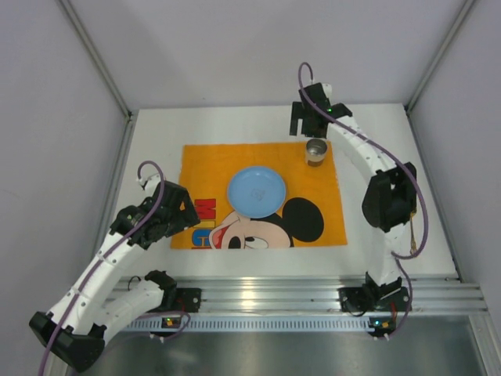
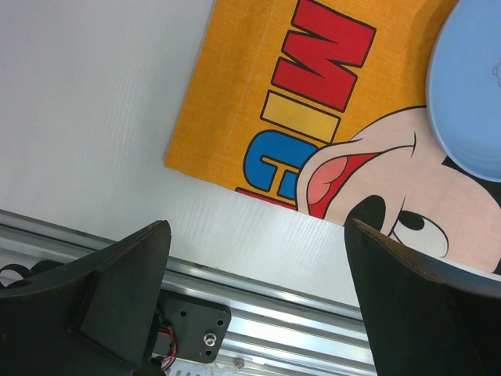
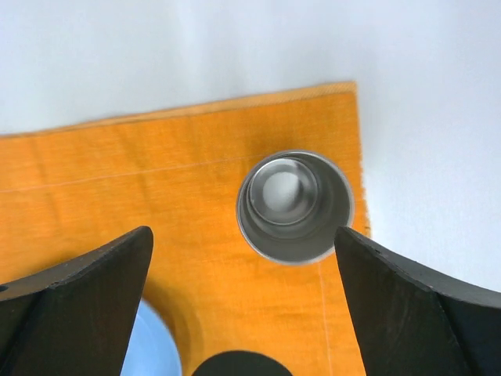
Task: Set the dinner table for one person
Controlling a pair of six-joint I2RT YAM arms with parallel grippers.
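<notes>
The white dinner table (image 1: 156,141) carries an orange Mickey Mouse placemat (image 1: 205,166). A light blue plate (image 1: 257,192) lies at the mat's middle. A steel cup (image 1: 316,151) stands upright at the mat's far right corner. My right gripper (image 1: 308,128) hovers open just above and behind the cup. In the right wrist view the empty cup (image 3: 296,205) sits between and beyond the spread fingers of that gripper (image 3: 243,235). My left gripper (image 1: 188,213) is open and empty over the mat's near left corner. In its wrist view the mat and bare table (image 2: 94,102) show.
The aluminium rail (image 1: 313,294) with the arm bases runs along the near edge, also in the left wrist view (image 2: 297,313). Grey enclosure walls (image 1: 63,157) stand left, right and behind. The plate's rim (image 2: 470,86) shows at the upper right of the left wrist view.
</notes>
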